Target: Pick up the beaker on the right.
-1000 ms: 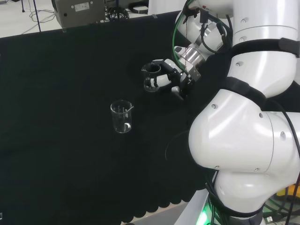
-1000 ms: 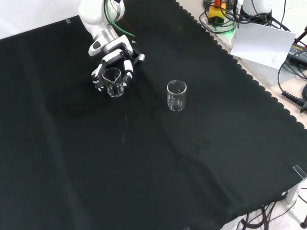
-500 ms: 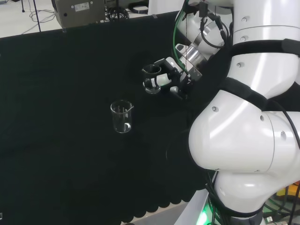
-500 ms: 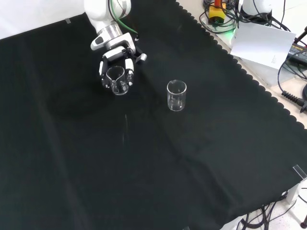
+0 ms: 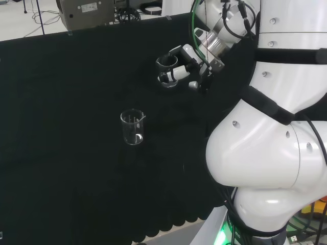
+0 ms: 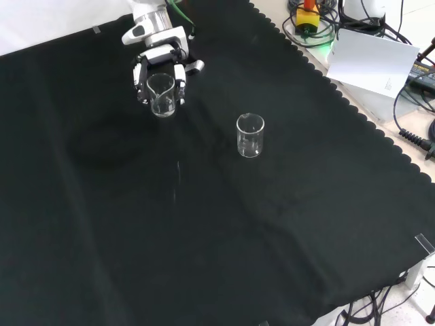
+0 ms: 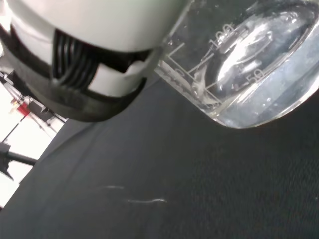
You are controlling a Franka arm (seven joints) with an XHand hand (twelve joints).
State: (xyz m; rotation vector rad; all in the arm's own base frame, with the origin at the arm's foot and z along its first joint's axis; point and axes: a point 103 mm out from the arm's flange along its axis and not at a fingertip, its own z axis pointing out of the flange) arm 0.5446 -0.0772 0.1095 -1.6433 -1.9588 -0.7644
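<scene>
**Beaker held in the hand above the black cloth**

The hand (image 6: 160, 68) is curled round a clear glass beaker (image 6: 162, 94), with fingers (image 6: 180, 75) wrapped on either side of its wall. In the head view the hand (image 5: 186, 69) is seen at the end of the white arm (image 5: 265, 153), and the held beaker (image 5: 166, 72) is carried upright at its far end, to the left of the palm. In the wrist view the hand's white and black parts (image 7: 84, 64) are pressed against the beaker (image 7: 249, 64), whose base is seen clear of the cloth beneath it; printed graduation marks are visible on its wall.

A second beaker (image 6: 249, 135) is left standing upright on the cloth, well apart from the hand: below and to the right of it in the front view, below and to the left of it in the head view (image 5: 133, 127).

The bench is covered by a black cloth (image 6: 204, 231) with a scalloped edge. Beyond that edge, far from the hand, cables (image 6: 414, 115) and a white sheet (image 6: 370, 61) are seen in the front view. Behind the cloth in the head view, a grey box (image 5: 87, 13) is placed on a light floor.
</scene>
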